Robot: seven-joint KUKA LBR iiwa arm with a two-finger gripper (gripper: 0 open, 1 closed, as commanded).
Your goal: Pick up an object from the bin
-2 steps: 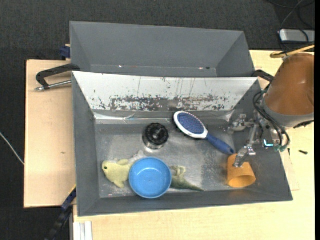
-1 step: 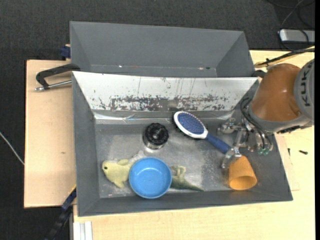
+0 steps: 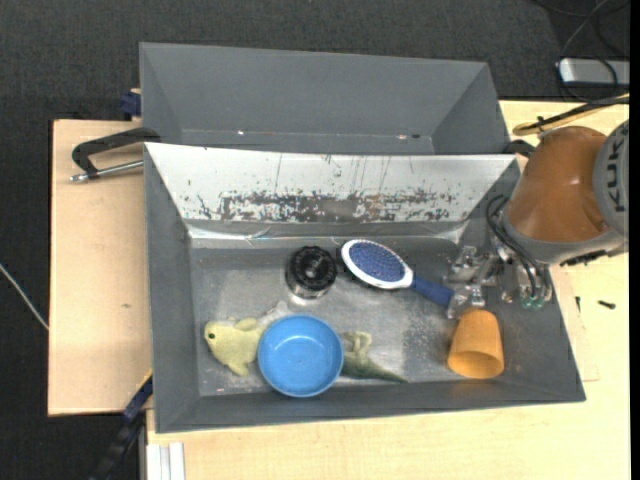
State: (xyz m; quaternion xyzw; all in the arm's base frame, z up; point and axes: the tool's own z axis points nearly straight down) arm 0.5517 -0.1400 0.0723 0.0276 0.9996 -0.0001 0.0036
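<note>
Five or six loose things in one grey bin (image 3: 168, 298). One blue bowl (image 3: 300, 356). One orange cup (image 3: 475, 345). One oval hairbrush (image 3: 378, 264), white-rimmed, with blue face and blue handle. One round black cap (image 3: 311, 268). One pale yellow-green soft toy (image 3: 230, 342) left of the bowl. A like-coloured piece (image 3: 368, 360) right of the bowl, perhaps part of the same toy, perhaps a second one: impossible to tell.

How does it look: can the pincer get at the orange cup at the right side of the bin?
Probably yes. The pincer is just beside the orange cup, on its far side, and nothing lies on the cup. The blue handle of the brush is close to the pincer, but not over the cup.
</note>
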